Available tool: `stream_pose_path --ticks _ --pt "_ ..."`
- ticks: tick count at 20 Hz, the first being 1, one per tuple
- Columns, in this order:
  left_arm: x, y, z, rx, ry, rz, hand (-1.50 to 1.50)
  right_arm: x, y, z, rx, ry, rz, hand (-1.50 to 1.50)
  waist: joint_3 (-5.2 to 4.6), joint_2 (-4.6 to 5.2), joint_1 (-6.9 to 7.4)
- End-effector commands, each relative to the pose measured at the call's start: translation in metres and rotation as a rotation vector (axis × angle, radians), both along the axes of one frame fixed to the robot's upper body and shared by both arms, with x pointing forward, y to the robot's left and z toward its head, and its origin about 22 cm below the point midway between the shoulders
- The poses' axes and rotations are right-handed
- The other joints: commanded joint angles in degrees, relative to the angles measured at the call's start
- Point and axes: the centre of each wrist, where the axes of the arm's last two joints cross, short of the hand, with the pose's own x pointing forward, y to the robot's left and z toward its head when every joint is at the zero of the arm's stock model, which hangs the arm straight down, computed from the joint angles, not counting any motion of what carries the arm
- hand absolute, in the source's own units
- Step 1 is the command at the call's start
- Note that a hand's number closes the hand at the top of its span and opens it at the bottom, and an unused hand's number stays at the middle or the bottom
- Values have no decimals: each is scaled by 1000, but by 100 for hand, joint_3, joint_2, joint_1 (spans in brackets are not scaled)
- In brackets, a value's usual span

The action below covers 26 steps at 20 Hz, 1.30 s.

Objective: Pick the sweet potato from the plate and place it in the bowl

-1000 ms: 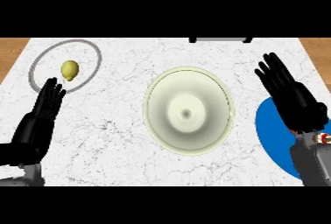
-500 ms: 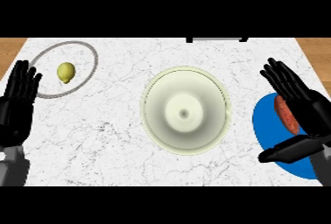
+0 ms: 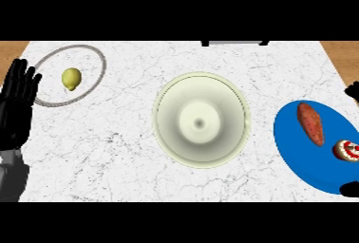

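Neighbouring sweet potato [image 3: 310, 123] (plated): red-white item [image 3: 348, 149]

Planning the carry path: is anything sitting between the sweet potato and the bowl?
Nothing visible. The sweet potato lies on the bowl-side part of the blue plate, and only bare counter separates that plate from the bowl. The small red-and-white item sits further out on the plate, away from the bowl.
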Motion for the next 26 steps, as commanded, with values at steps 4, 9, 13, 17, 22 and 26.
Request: stream_pose_path --ticks 4,9,13,17,22,26 --pt "7 0 -2 4 -12 -15 0 -6 -47 89 -356 75 -137 -150 -9 10 60" --pt "5 -5 8 1 1 -42 0 -2 -51 120 -641 219 -76 -150 -1 14 187" --pt "13 10 15 0 -10 -11 0 -4 -35 112 -790 258 -15 -150 0 7 115" --pt "2 -10 -4 -14 -17 -29 0 5 -70 110 -813 311 1 -150 5 17 181" --pt "-5 5 14 2 -9 -43 0 26 -56 91 -820 316 -36 -150 2 16 209" --pt "5 -5 15 -4 -14 -35 0 28 -65 60 -838 342 15 -150 4 18 182"
